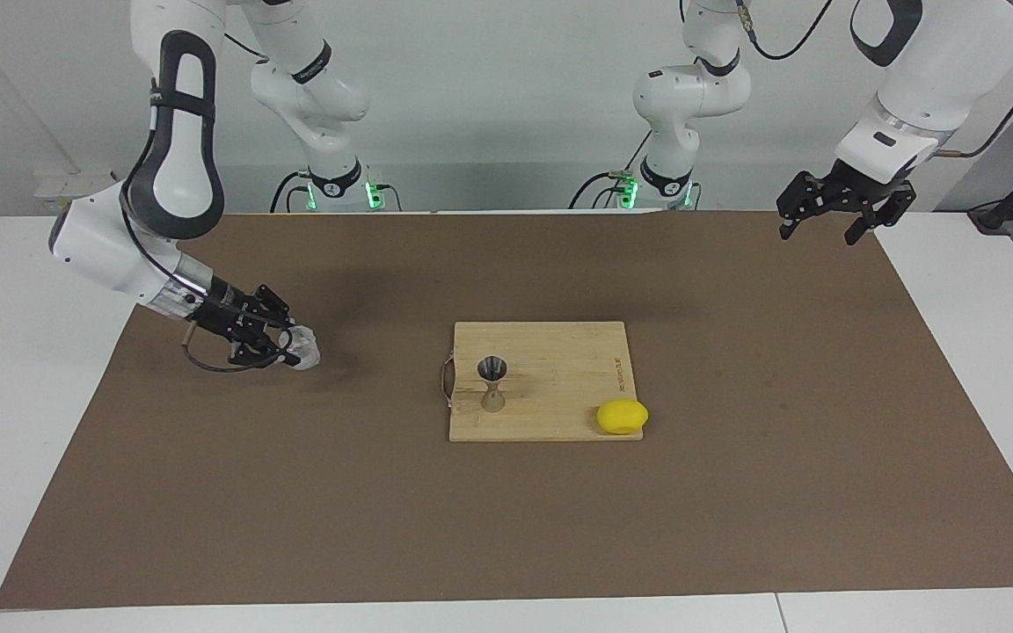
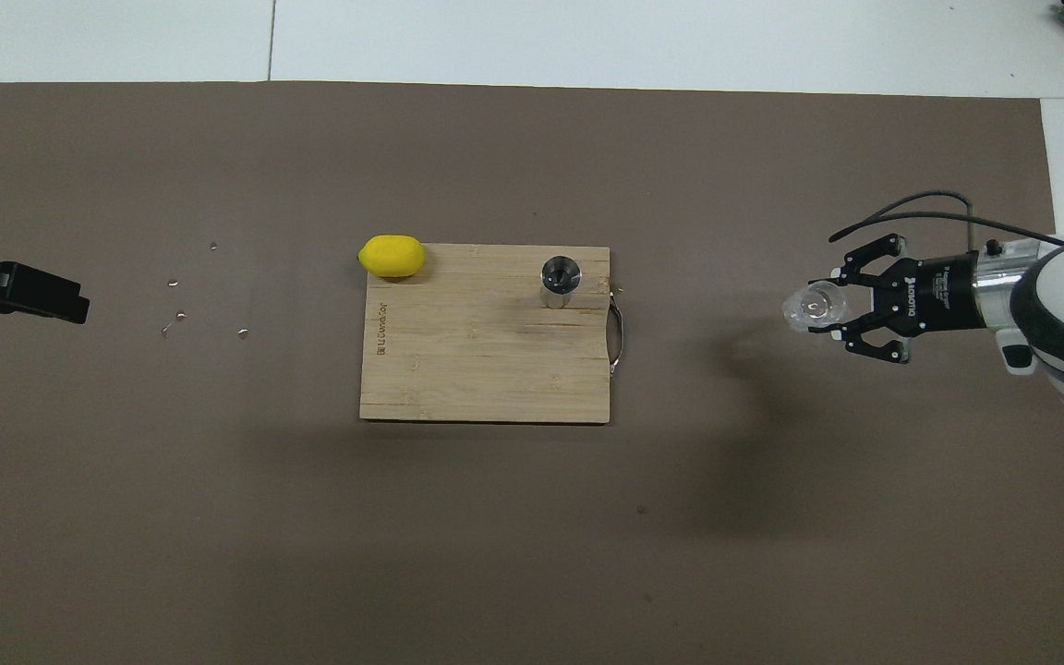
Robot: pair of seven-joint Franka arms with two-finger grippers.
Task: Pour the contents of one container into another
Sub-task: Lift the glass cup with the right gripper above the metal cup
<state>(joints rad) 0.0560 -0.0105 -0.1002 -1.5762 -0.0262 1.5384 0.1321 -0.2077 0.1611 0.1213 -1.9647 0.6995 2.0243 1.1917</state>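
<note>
Toward the right arm's end of the bench, my right gripper has its fingers clenched on the glass cup, gripping it from the side, well above the brown mat. From above, the glass cup shows its open mouth, so I judge it upright or close to it; it has clearly left the mat and is well off the surface. The steel jigger stands upright on the cutting board in the middle of the bench, near the board's edge with the metal handle, well apart from the cup. A lemon sits at the board's corner toward the left arm's end. My left gripper waits with released fingers, raised over the mat's corner at its own end. I read this as the carry step: the cup is gripped and the pour is not yet begun. Next I need to take the cup over to the board, keeping it level, bring its lip above the jigger's narrow mouth, and tip it slowly. That mouth is small, so alignment matters, and a light jigger could topple if I brush it.
</note>
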